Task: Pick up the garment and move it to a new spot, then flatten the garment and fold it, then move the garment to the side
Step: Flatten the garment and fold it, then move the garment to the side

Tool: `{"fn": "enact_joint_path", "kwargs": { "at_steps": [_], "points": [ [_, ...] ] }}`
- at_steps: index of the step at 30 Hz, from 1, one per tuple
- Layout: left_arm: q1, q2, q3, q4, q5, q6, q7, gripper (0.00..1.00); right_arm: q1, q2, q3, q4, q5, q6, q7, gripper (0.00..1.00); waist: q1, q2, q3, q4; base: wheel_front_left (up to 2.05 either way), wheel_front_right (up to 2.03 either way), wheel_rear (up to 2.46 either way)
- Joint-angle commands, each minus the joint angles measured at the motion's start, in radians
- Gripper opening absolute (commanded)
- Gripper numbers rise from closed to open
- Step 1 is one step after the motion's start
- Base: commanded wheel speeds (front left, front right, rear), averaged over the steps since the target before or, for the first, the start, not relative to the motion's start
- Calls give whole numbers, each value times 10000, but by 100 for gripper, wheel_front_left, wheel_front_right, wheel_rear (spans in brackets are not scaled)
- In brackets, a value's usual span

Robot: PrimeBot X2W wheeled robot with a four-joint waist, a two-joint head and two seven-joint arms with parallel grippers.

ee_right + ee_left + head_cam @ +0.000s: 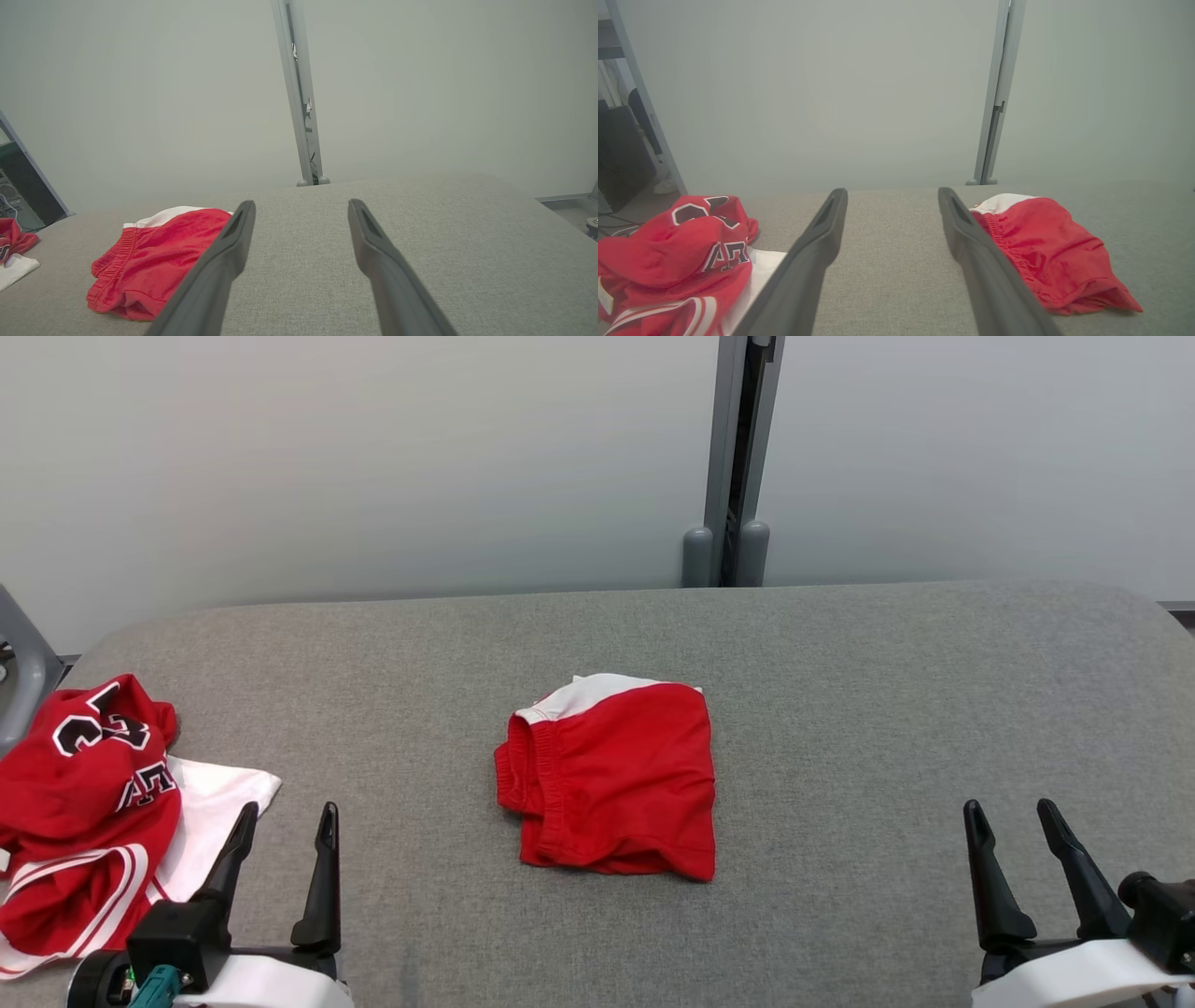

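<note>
Garment [611,779], folded, lies on the table [840,663] well inside its edges; left gripper [289,810] and right gripper [1008,805] both spread, empty.

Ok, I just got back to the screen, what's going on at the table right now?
Nothing is being handled. The left gripper and right gripper are both open and empty, near the front edge of the grey table. The red shorts lie in the middle and look folded. A crumpled red jersey sits on a white garment at the left, beside the left gripper.
</note>
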Motion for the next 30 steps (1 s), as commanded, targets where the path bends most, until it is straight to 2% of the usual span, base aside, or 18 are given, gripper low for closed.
{"fn": "enact_joint_path", "kwargs": {
  "at_steps": [1,30],
  "points": [
    [20,74,42,5,-47,70,-5,100,66,5,-4,-42,-45,2,48,100,0,0,17,17,0,0,0],
    [36,75,-158,-207,-136,416,45,100,40,51,-51,-130,-514,2,299,100,0,0,134,153,0,0,0]
  ]
}}
